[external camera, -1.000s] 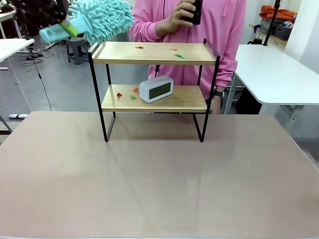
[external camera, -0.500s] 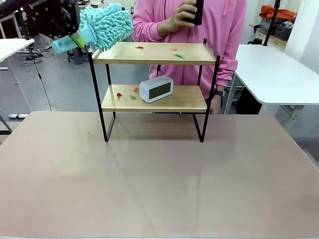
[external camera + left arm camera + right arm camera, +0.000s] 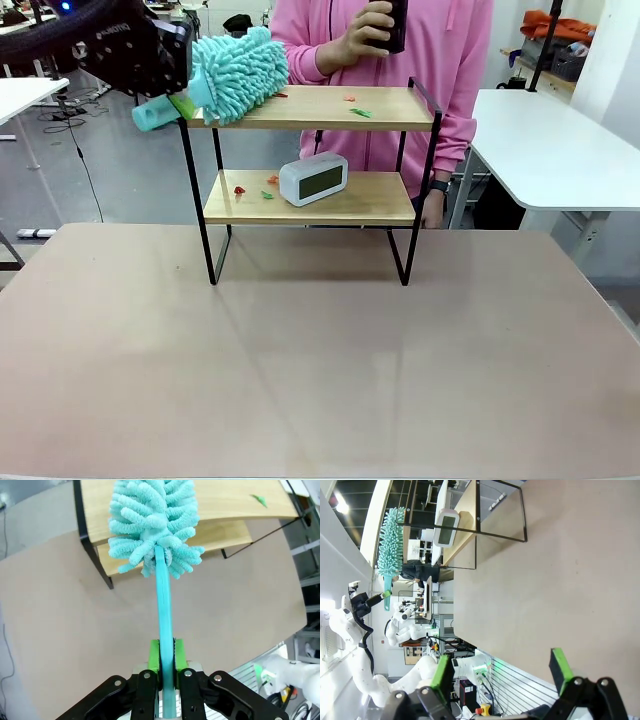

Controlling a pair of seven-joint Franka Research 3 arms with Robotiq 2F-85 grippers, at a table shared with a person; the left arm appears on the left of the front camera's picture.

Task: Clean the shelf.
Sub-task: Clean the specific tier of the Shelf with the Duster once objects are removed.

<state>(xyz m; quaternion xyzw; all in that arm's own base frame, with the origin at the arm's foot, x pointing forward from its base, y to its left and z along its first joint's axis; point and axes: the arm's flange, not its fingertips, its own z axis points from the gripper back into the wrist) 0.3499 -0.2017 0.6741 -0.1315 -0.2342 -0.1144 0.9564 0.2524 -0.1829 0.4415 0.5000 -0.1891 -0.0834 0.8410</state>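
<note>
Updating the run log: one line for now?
left gripper shut on duster | duster head at shelf top, left end | right gripper open

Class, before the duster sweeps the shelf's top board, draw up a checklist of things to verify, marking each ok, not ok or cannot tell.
1. Left gripper shut on the duster handle: ok.
2. Duster head over the left end of the shelf, above its top board: ok.
3. Head touching the board: cannot tell.
4. Top board free of scraps: not ok, red and green bits lie on it.
5. Person's hand clear of the board: ok.
6. Right gripper open, away from the shelf: ok.
</note>
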